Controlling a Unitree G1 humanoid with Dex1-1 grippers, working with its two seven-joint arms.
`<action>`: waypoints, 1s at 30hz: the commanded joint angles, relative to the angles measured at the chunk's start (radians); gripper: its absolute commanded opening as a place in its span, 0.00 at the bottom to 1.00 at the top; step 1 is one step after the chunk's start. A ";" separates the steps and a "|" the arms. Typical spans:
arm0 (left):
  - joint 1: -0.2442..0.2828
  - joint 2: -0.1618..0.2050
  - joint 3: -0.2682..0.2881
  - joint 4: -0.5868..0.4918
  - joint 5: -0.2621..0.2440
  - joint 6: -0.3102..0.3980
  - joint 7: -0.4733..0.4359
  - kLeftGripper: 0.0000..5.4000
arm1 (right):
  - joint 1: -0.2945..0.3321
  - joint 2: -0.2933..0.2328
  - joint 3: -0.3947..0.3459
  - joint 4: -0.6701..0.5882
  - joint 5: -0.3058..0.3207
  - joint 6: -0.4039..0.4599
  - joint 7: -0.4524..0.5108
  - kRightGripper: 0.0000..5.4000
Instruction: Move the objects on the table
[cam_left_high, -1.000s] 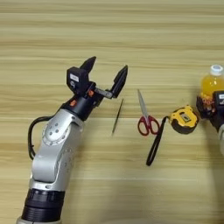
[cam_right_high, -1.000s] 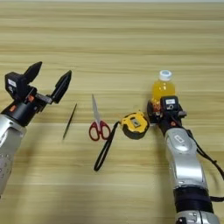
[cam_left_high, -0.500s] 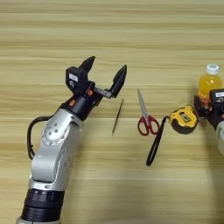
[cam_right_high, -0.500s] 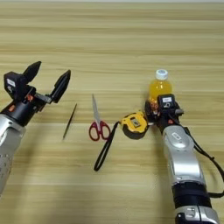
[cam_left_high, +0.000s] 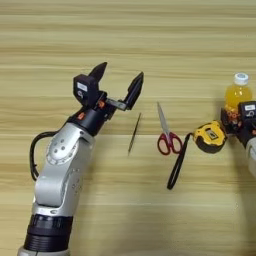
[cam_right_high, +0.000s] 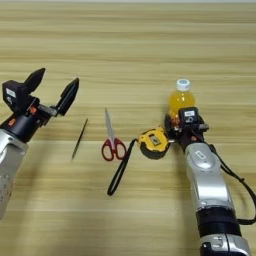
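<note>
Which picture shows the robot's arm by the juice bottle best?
The right eye view: the whole right arm shows, its gripper at the orange-drink bottle. The left eye view cuts that arm off at the edge, showing only the gripper end.

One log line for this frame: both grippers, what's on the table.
left gripper: open, above thin dark stick | right gripper: at orange-drink bottle | scissors, tape measure: untouched on table

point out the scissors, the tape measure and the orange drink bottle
scissors (cam_left_high: 169, 142), left eye view, on the red handles
tape measure (cam_right_high: 153, 143), right eye view, on its yellow-black case
orange drink bottle (cam_right_high: 180, 99), right eye view, on the orange body under the white cap
</note>
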 joint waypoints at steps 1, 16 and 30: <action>-0.011 0.007 0.005 0.000 -0.007 -0.001 -0.001 1.00 | -0.015 -0.002 0.007 0.013 -0.006 0.025 -0.004 0.78; -0.013 0.010 0.008 0.005 -0.007 -0.001 -0.002 1.00 | -0.014 0.001 0.007 0.008 -0.007 0.030 -0.011 1.00; -0.060 0.034 0.096 0.147 0.060 -0.020 0.094 1.00 | 0.023 0.008 -0.007 -0.076 0.015 0.067 -0.007 1.00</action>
